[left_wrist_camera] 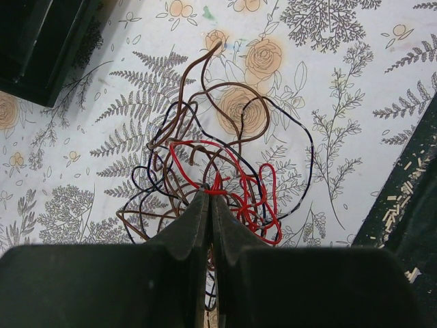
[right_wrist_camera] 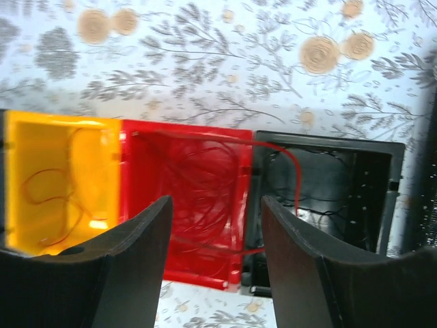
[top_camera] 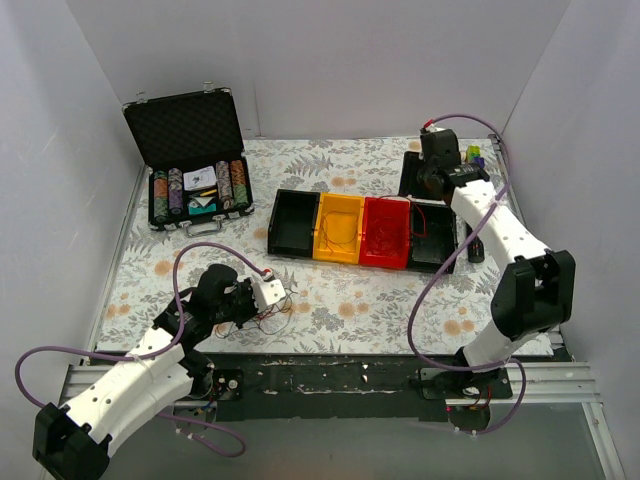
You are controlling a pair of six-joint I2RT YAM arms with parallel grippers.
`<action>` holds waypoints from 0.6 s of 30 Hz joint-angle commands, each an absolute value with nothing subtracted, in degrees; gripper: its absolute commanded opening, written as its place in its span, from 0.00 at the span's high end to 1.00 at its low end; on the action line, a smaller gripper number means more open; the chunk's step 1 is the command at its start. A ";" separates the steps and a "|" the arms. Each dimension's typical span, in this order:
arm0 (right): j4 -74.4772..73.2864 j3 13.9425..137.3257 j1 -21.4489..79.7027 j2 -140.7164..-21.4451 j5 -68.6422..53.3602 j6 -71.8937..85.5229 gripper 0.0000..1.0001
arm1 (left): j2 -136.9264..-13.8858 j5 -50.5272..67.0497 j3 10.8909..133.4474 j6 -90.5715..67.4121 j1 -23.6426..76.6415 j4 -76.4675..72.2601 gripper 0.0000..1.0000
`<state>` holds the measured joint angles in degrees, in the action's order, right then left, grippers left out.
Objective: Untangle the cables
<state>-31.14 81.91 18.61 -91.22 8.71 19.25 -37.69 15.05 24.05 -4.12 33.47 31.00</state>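
The cables point(left_wrist_camera: 218, 174), a knot of hair-thin flexible wires in red, brown and dark blue-black, lie on the floral-printed table cover point(left_wrist_camera: 355, 82) just ahead of my left arm. Only the left wrist view separates those three colours; from above the knot is a faint scribble, and I cannot count single strands. The left gripper point(left_wrist_camera: 210, 194) is clenched on a red strand at the knot's near edge.

The right wrist view shows more cables inside three plastic trays: yellow point(right_wrist_camera: 41, 143), red point(right_wrist_camera: 147, 164) and black point(right_wrist_camera: 372, 178). The overhead view counts four trays in a row, with a second black tray point(top_camera: 295, 225) at the left end. The right gripper point(right_wrist_camera: 216, 202) is spread wide, grasping nothing. One open black case of poker chips point(top_camera: 190, 130) stands far left.
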 commanded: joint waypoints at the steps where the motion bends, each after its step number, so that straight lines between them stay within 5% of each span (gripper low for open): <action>1: -27.87 81.74 17.49 -95.18 9.93 15.91 0.40 | -37.18 15.65 24.87 -4.22 33.13 31.29 1.00; 18: -17.32 77.26 17.23 -99.84 12.40 10.11 0.48 | -37.53 15.91 24.70 -4.13 33.13 30.94 1.00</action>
